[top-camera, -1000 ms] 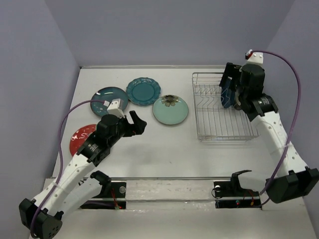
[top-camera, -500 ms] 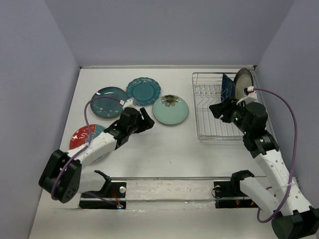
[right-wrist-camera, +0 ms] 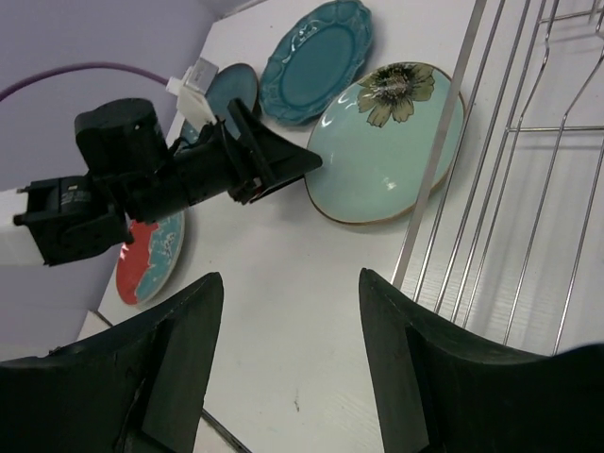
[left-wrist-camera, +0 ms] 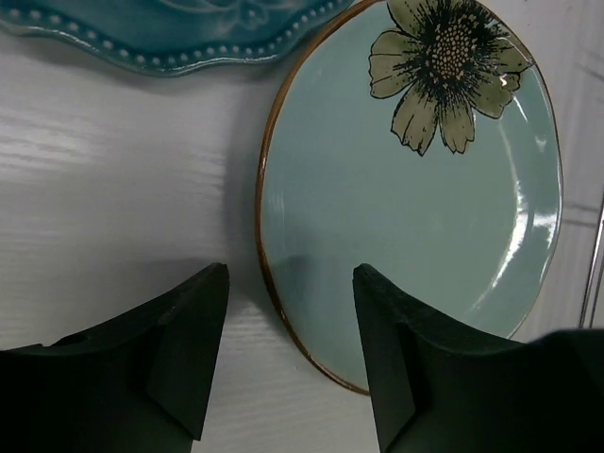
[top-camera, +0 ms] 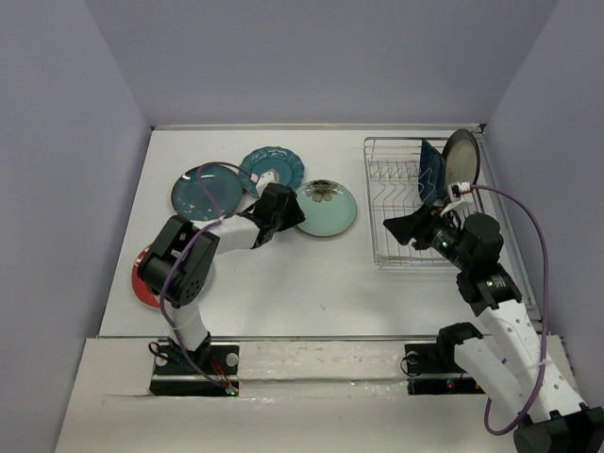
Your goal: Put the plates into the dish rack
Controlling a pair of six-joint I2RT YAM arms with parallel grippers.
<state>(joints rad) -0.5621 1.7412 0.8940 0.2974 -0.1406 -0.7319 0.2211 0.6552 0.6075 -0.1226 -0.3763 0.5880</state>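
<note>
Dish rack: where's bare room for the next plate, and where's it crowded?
The dish rack is bare along its left side and near half; its far right corner holds the navy plate and the cream plate. The table is bare between the mint plate and the near edge.
</note>
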